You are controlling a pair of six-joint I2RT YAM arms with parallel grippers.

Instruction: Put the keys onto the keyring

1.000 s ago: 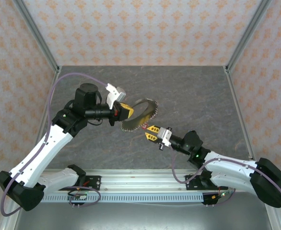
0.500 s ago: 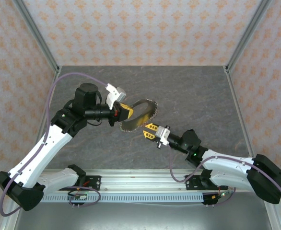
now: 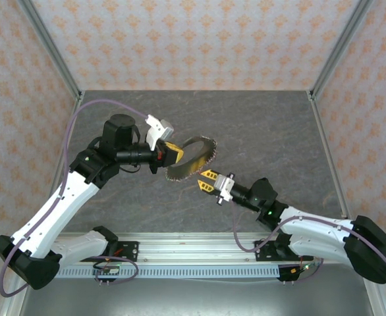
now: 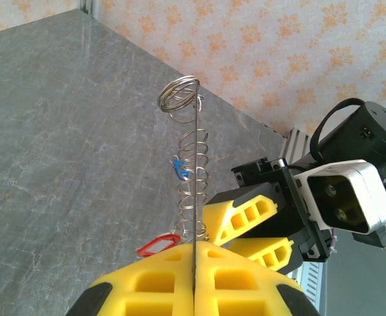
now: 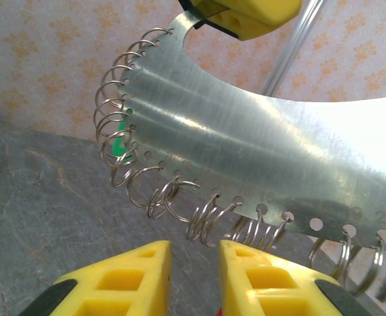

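Observation:
The keyring (image 3: 194, 155) is a silvery crescent plate with many wire rings along its toothed edge, held off the table. My left gripper (image 4: 194, 253) is shut on the plate's edge, also seen from above (image 3: 173, 153). A red tag (image 4: 157, 245) and a blue tag (image 4: 180, 169) hang among the rings; the keys' metal is too small to make out. A green tag (image 5: 120, 145) sits behind the rings. My right gripper (image 5: 194, 253) is open just below the rings (image 5: 209, 220), with nothing between its fingers. From above it (image 3: 207, 178) sits under the plate's lower edge.
Grey stone-pattern tabletop (image 3: 259, 131) lies under both arms, with patterned walls behind and at the sides. An aluminium rail (image 3: 199, 253) runs along the near edge.
The right gripper's jaws have widened slightly while it stays under the plate's lower edge. The left arm and the plate have not moved.

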